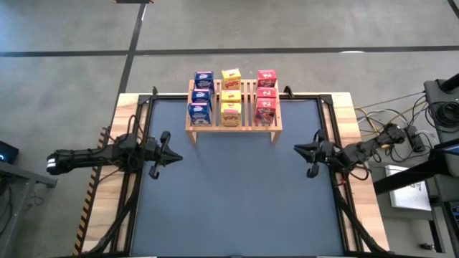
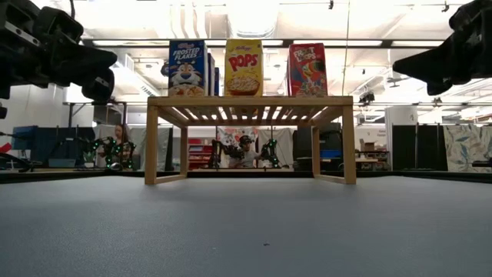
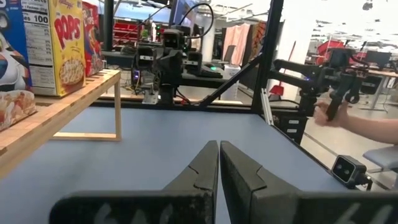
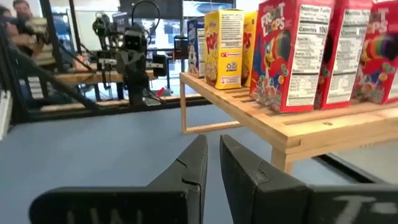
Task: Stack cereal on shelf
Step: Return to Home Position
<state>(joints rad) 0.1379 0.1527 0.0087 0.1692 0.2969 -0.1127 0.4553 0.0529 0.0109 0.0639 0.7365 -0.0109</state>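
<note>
The wooden shelf point(image 1: 233, 123) stands on its short legs at the far middle of the blue mat. On its slats the cereal boxes stand upright in three rows: blue point(image 1: 201, 97) on the left, yellow point(image 1: 230, 97) in the middle, red point(image 1: 266, 97) on the right. The low view shows the front blue point(image 2: 187, 68), yellow point(image 2: 244, 68) and red point(image 2: 307, 69) boxes. My left gripper point(image 1: 179, 157) point(image 3: 219, 152) hovers shut over the mat, left of and nearer than the shelf. My right gripper point(image 1: 295, 149) point(image 4: 213, 146) hovers shut to the shelf's right.
A black frame point(image 1: 147, 107) runs round the mat point(image 1: 237, 201), with wooden table edges outside it. Cables and gear point(image 1: 409, 136) lie off the right side. A person's hand point(image 3: 329, 115) holds a device beyond the table. The mat's middle and near part lie bare.
</note>
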